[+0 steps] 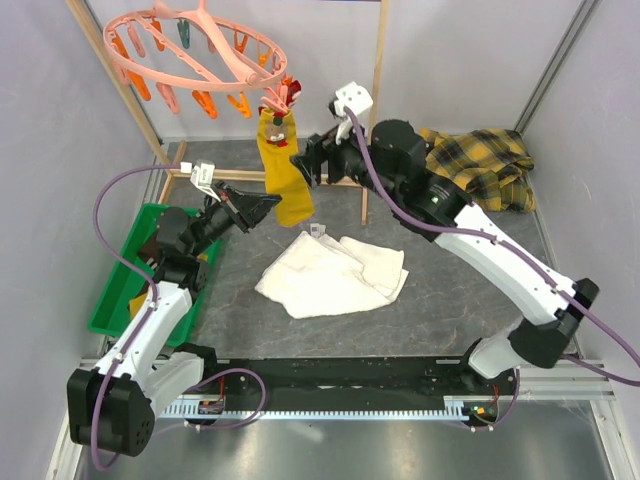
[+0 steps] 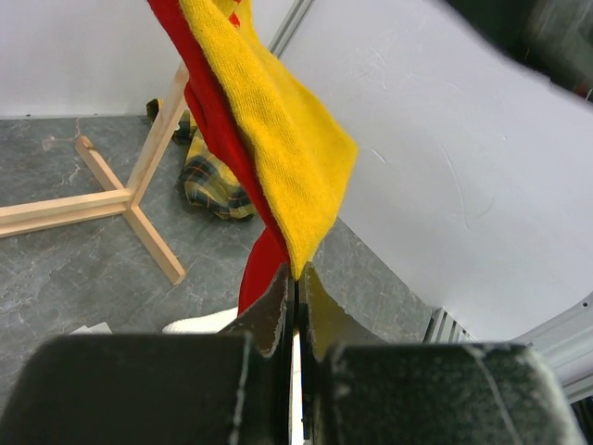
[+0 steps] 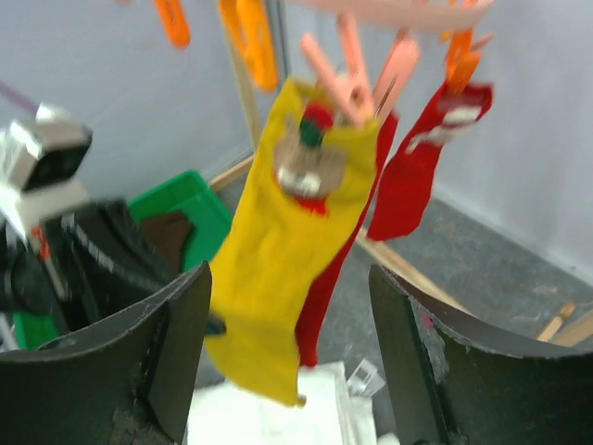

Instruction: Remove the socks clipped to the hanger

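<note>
The pink hanger [image 1: 195, 50] hangs at the top left from the wooden rack. A mustard yellow sock [image 1: 283, 170] hangs clipped at its right rim, with a red sock [image 2: 208, 102] behind it. My left gripper [image 1: 272, 203] is shut on the yellow sock's lower corner [image 2: 296, 264]. My right gripper [image 1: 305, 160] is open and level with the sock's upper half. In the right wrist view the yellow sock [image 3: 278, 269] hangs ahead between the fingers [image 3: 176, 343]. There a second red sock [image 3: 426, 158] is clipped further right.
A white towel [image 1: 335, 272] lies mid-table. A yellow-black plaid shirt [image 1: 480, 165] lies at the back right. A green bin [image 1: 125, 270] at the left holds a dark brown sock [image 3: 171, 236]. The wooden rack's post [image 1: 375, 90] and foot [image 2: 130, 209] stand behind the sock.
</note>
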### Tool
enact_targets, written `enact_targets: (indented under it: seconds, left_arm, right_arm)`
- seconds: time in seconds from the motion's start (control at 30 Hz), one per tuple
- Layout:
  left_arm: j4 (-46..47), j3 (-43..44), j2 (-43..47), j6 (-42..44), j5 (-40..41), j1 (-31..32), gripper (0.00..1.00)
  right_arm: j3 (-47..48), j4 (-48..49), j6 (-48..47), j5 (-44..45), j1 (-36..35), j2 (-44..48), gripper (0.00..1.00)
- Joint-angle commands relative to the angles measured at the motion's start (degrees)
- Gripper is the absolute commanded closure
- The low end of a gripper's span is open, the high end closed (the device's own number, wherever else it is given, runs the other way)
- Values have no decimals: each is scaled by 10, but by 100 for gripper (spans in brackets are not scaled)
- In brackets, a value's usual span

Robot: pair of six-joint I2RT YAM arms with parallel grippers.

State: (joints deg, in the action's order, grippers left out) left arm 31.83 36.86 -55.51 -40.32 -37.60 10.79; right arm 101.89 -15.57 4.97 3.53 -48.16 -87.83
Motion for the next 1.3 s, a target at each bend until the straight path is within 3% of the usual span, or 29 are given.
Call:
enact_targets:
  seconds: [0.0, 0.1, 0.43, 0.6, 0.73, 0.83, 0.97, 1.2, 1.27]
  left_arm:
    - [19, 18, 3, -18, -9, -1, 98]
    - [32, 14, -1, -35, -12, -1, 98]
    - [53, 24, -12, -61, -11, -1, 98]
    - [40, 36, -13, -54, -6, -1, 98]
    - [40, 34, -13, -54, -4, -1, 98]
    - [40, 32, -14, -55, -3, 0, 98]
    - [39, 31, -14, -51, -3, 0, 97]
    - [16, 34, -6, -27, -4, -1, 97]
    - [16, 33, -4, -27, -4, -1, 97]
  right_arm:
    - [-118, 26, 11, -69, -2, 75, 21]
    - [-261, 139, 8, -94, -2, 132, 13]
    - [-321, 175, -40, -108, -1, 104, 13]
    - [-321, 177, -42, -113, 3, 88, 47]
    - [-315, 179, -36, -112, 3, 72, 49]
    - [-308, 178, -37, -103, 3, 63, 58]
    - [-298, 174, -38, -105, 3, 58, 100]
    - [-296, 161, -35, -104, 3, 69, 100]
    - [-299, 161, -37, -59, 5, 81, 88]
